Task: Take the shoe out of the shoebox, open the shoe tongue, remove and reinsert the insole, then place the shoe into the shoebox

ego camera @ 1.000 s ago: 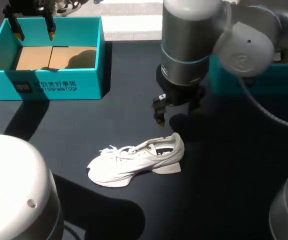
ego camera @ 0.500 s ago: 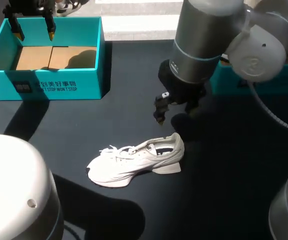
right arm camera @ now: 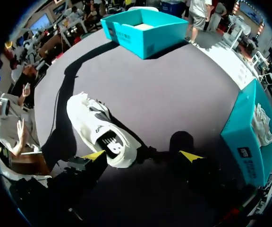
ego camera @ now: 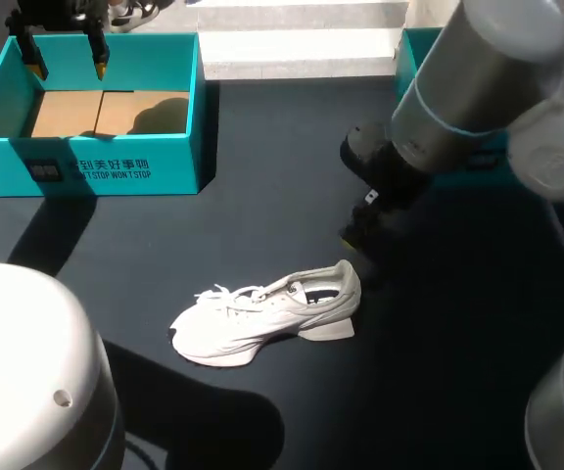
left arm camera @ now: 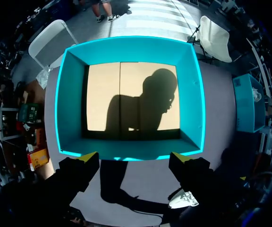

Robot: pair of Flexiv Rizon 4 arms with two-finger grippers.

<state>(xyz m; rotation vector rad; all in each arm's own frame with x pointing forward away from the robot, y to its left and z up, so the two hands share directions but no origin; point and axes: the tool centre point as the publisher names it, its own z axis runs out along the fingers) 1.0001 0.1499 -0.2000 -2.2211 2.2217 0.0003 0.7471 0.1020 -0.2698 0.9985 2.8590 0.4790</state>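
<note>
At the left, the shoebox stands open with only its brown cardboard floor showing. The left end effector hangs above the near wall, fingers spread and holding nothing. In the middle of the dark worktop lies the white shoe, well apart from the shoebox, toe to the left and heel to the right, laces loose. Just beyond its heel hangs the right end effector, open too and empty, with the heel just ahead of its fingers (I cannot tell whether it touches). At the far right is a second teal box with something white in it that I cannot make out.

The shoe is out, so I judge the step in hand to be opening the tongue. The next move calls for bringing fingers to the tongue under the laces, likely with the shoe steadied.

Count: one shoe, two teal boxes, two end effectors.
</note>
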